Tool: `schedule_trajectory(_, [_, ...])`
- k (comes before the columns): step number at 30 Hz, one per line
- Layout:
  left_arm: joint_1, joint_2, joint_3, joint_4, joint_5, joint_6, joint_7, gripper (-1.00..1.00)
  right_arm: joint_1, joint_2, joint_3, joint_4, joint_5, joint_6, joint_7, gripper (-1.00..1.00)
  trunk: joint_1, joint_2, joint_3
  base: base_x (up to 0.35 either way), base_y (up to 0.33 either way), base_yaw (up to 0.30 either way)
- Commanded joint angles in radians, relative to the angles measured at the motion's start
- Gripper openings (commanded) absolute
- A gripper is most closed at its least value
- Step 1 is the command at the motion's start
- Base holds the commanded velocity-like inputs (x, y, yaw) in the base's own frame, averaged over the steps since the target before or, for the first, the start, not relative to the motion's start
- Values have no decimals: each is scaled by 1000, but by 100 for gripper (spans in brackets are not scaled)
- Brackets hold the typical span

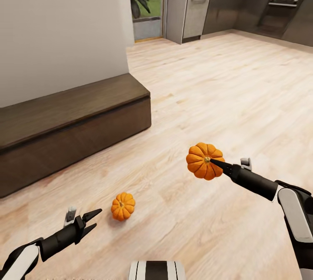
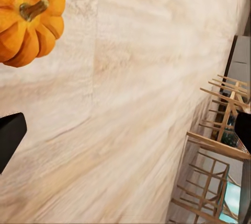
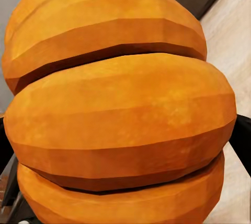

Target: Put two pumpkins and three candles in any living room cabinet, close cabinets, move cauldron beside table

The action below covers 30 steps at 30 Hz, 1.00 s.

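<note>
One orange ribbed pumpkin hangs above the wooden floor at the right, and my right gripper is shut on it; up close its ribs take up the right wrist view. A second pumpkin lies on the floor at the lower left, also seen from the left wrist. My left gripper is open just left of it, nothing between its fingers, both black fingertips showing. The long low dark-brown cabinet stands closed against the wall at the left.
A grey wall rises behind the cabinet. Dark kitchen units with an oven line the far back. Wooden chairs show in the left wrist view. Open plank floor stretches between me and the kitchen.
</note>
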Motion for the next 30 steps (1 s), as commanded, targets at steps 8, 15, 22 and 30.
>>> schedule_trajectory(8, [-1,0,1,12,0,1,-11,100,0,1,0,-1,2,4,-17,-100,0,0,0,161,-189,288])
schedule_trajectory(15, [-2,3,-3,57,-29,-11,-158,100,0,2,0,-2,1,4,-19,-100,0,0,0,178,-113,291])
schedule_trajectory(22, [-6,3,-2,63,-58,-12,-212,100,0,2,0,-2,1,4,-19,-100,0,0,0,128,-207,292])
schedule_trajectory(30, [-7,2,-2,63,-59,-12,-214,100,0,2,1,0,2,4,-19,-100,0,0,0,119,-132,292])
